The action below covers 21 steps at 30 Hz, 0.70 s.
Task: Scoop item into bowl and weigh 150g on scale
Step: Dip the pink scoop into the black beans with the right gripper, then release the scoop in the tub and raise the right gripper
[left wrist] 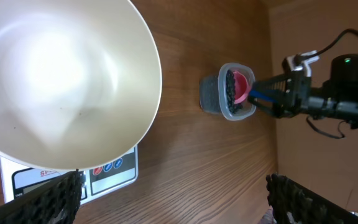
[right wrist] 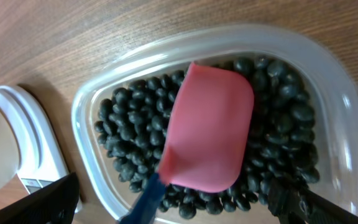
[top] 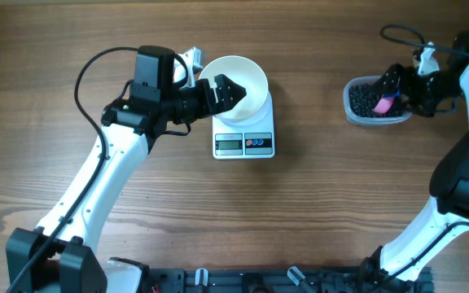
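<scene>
The wooden table [top: 300, 212] carries two groups, well apart. At centre is the digital kitchen scale [top: 244, 144], its display and buttons along the 6 o'clock edge. On its platform stands the white bowl [top: 255, 81], upright and empty but for a few specks. At 3 o'clock from the scale is the clear plastic tub [top: 350, 102].

The left gripper [top: 233, 91] hangs over the bowl's 9 o'clock rim, its fingers spread wide and clasping nothing. The right gripper [top: 393, 94] is over the tub, its fingers also wide apart. They stand on either side of the scoop without touching it.

The pink scoop [right wrist: 210, 134] lies on the heap. In the right wrist view its blue handle [right wrist: 143, 200] runs off toward 7 o'clock.

The black beans [right wrist: 129, 143] are all in the tub, with none in the bowl. They look small, hard and glossy, so they will likely roll and scatter. They are too small and loose to pinch, so the scoop must carry them.

The scoop looks light and stiff, and the narrow handle is the place to grip it, well back from the blade. Held level, a load should stay on. The bowl seems light and may slide on the scale. Pressing on it would probably spoil the reading.
</scene>
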Each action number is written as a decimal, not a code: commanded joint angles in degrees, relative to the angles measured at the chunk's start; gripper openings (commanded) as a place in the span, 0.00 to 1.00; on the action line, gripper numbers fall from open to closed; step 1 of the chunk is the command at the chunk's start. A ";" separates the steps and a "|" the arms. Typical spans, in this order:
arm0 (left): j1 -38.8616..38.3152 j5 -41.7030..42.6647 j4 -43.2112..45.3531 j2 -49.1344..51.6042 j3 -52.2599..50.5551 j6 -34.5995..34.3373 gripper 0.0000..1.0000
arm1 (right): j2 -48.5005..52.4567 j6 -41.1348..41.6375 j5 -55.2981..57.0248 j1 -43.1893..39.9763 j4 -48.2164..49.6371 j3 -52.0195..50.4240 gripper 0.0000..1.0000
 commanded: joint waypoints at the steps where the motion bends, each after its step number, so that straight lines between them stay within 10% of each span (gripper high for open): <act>1: -0.26 -0.55 -0.02 -1.40 1.33 1.31 1.00 | 0.81 0.94 0.59 0.28 -0.98 6.16 1.00; 21: -0.24 -1.86 1.57 -1.40 1.33 1.29 1.00 | 0.83 0.94 0.61 0.33 15.02 8.24 1.00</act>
